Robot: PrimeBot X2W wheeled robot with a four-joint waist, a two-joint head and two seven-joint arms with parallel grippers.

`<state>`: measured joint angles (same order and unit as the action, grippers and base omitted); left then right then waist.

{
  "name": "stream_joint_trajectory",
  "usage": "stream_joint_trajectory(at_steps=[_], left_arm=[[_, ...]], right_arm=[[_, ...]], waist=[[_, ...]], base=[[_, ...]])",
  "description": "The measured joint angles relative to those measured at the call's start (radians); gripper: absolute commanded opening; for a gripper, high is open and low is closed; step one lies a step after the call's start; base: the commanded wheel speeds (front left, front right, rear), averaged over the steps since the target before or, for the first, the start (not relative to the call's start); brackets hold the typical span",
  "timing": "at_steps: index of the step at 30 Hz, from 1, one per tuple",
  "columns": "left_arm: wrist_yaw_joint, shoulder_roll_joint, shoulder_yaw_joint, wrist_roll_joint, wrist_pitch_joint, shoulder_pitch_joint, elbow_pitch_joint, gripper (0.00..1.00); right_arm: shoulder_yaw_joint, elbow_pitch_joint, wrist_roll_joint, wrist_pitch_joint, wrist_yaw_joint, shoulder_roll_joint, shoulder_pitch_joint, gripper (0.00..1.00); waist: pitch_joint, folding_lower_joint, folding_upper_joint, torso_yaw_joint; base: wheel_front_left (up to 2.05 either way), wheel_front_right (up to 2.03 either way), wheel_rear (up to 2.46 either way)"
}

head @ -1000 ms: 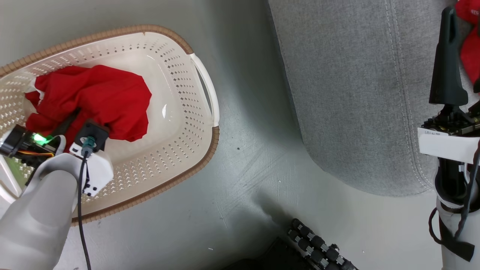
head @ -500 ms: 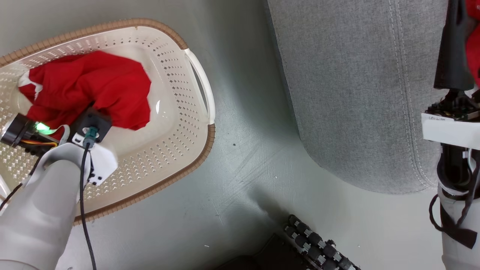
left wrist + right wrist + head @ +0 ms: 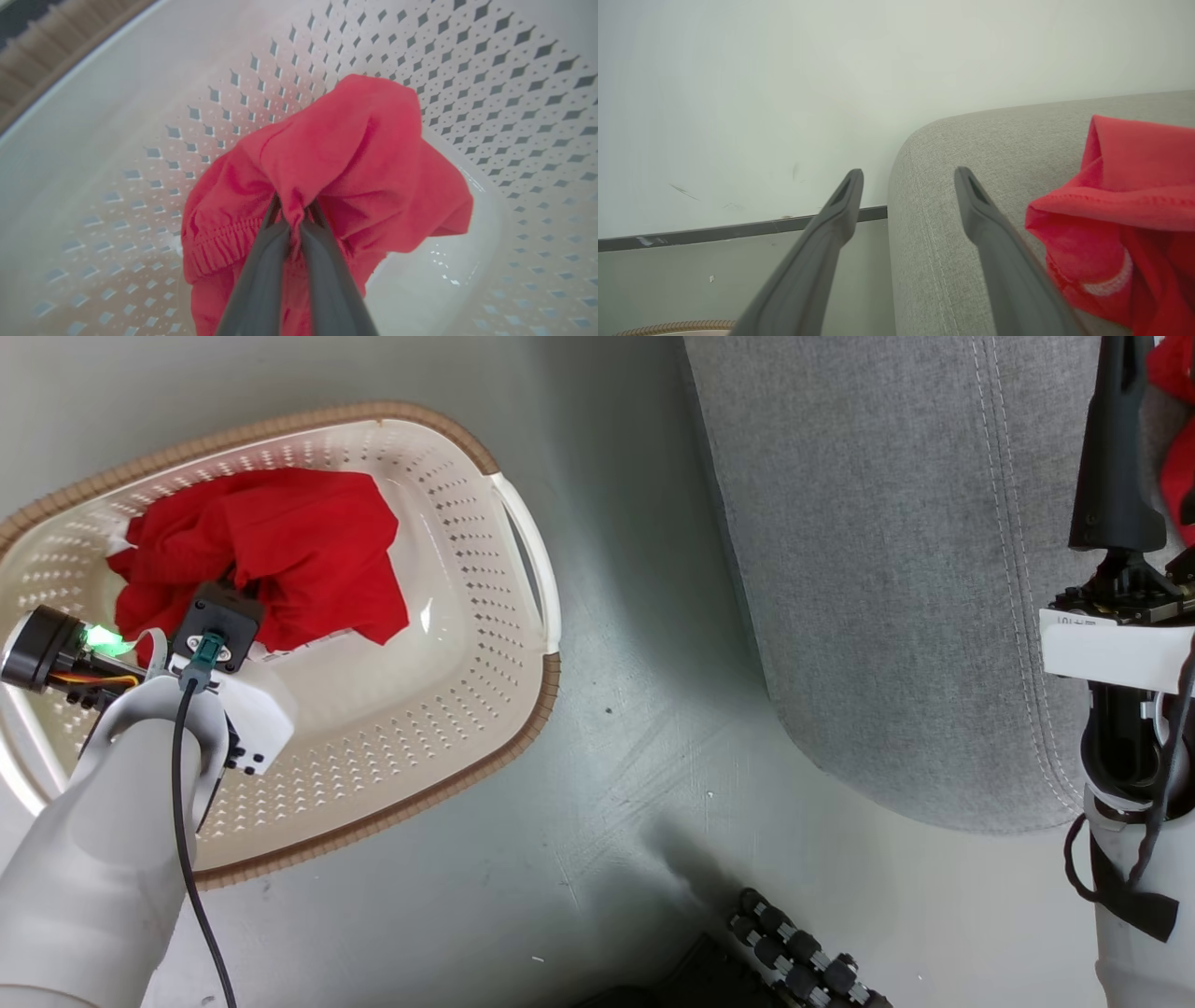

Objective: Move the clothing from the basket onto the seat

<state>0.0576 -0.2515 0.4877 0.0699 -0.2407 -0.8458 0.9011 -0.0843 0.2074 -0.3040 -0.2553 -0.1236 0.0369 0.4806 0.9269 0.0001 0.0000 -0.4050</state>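
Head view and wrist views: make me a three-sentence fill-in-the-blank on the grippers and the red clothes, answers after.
In the basket, the left gripper is ____ on a red garment.
The right gripper has its jaws ____, with nothing between them.
The other garment lies on the grey seat, outside the ____.
Answers: shut; open; basket.

The basket [image 3: 457, 644] sits on the floor [image 3: 635, 784] beside the seat [image 3: 887, 569].

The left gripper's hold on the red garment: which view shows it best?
The left wrist view: the left gripper is shut on a fold of the red garment. In the head view the wrist covers the grip. The right wrist view faces the seat and another garment.
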Motion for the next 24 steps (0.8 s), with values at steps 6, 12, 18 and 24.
stream_joint_trajectory(at_steps=[6, 12, 18, 24], left_arm=[[-0.009, 0.009, -0.024, 0.034, -0.004, 0.042, -0.049, 0.00], [-0.012, 0.033, -0.048, 0.071, -0.008, 0.066, -0.132, 0.00], [-0.012, 0.043, -0.087, 0.108, -0.009, 0.081, -0.269, 0.00], [-0.012, 0.059, -0.129, 0.143, -0.012, 0.111, -0.394, 0.00]], right_arm=[[-0.003, -0.016, 0.025, 0.000, 0.000, 0.000, 0.001, 1.00], [-0.009, -0.029, 0.058, 0.000, 0.000, 0.000, 0.005, 1.00], [-0.015, -0.051, 0.089, 0.000, 0.000, 0.001, 0.006, 1.00], [-0.021, -0.067, 0.121, 0.000, 0.000, 0.001, 0.005, 1.00]], waist=[[-0.031, 0.0000, 0.0000, 0.023], [-0.070, 0.0000, 0.0000, 0.049], [-0.116, 0.0000, 0.0000, 0.078], [-0.169, 0.0000, 0.0000, 0.108]], base=[[0.00, 0.00, 0.00], [0.00, 0.00, 0.00], [0.00, 0.00, 0.00], [0.00, 0.00, 0.00]])
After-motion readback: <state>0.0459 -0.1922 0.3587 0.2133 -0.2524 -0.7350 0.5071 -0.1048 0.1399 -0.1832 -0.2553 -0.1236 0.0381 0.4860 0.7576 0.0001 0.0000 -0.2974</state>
